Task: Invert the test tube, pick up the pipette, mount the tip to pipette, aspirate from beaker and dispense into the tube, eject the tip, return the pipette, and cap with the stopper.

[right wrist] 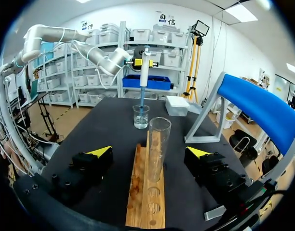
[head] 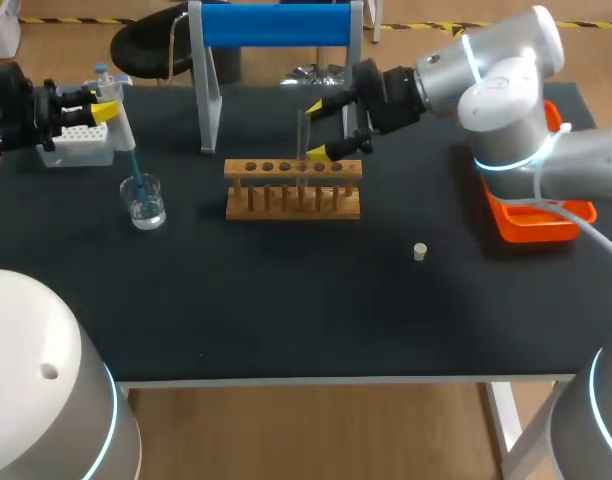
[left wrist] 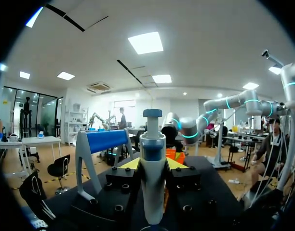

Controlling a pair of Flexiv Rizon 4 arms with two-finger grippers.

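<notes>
Glass is what I am minding on both sides; the test tube stands upright in the wooden rack near the middle of the surface, thin-walled, light and slick, so I judge it wants a gentle squeeze on its upper half, clear of the rim. My right pincer sits wide, spread to either side of the tube and not touching it. At nine o'clock from the rack, my left pincer is clamped on the pipette, a stiff plastic body held near its head; its blue tip dips into the beaker, which looks light enough to topple if nudged. The stopper lies loose at four o'clock from the rack, small and likely to roll.
</notes>
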